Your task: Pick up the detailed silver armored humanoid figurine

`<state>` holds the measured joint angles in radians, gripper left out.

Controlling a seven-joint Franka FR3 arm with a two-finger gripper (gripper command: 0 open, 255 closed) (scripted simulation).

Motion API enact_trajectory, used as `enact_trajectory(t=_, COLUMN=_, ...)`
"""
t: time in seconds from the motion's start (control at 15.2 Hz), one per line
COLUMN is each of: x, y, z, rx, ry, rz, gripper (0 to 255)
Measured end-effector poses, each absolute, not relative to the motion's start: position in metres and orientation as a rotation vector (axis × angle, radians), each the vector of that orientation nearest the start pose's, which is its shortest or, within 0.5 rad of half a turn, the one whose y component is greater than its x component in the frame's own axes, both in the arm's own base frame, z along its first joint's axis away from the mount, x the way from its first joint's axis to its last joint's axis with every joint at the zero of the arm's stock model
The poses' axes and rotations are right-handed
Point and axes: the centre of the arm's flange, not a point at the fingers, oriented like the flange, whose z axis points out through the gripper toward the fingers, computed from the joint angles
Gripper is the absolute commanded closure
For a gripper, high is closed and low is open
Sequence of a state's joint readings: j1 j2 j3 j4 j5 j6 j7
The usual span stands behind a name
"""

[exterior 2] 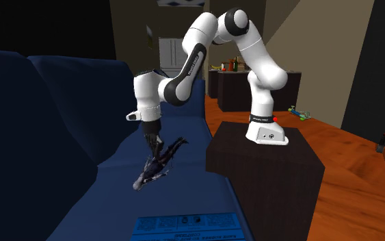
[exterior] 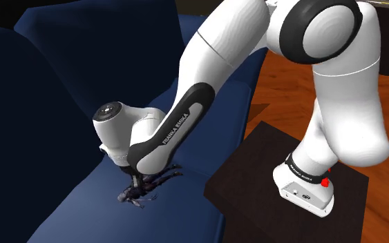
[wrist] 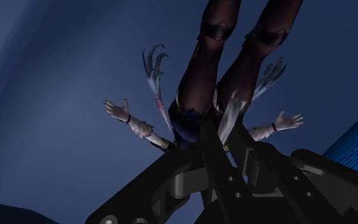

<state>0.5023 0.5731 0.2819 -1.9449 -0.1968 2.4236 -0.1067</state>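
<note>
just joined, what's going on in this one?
The white Franka arm reaches down from its dark stand onto the seat of a blue sofa. Its gripper is shut on the torso of a dark, pale-handed figurine, limbs splayed. Whether it is clear of the cushion I can't tell.

The shoulder view looks down from close behind the stand, at its 4 o'clock, onto the sofa. The second exterior view, farther off, looks along the same sofa, arm and stand. The wrist view hangs just over the figurine.
</note>
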Motion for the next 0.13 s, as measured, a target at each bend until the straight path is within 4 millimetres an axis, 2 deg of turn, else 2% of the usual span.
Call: enact_trajectory(t=0.13, x=0.4385, y=0.4289, z=0.1963, rx=-2.746, ry=-1.511, rz=0.109, gripper=255)
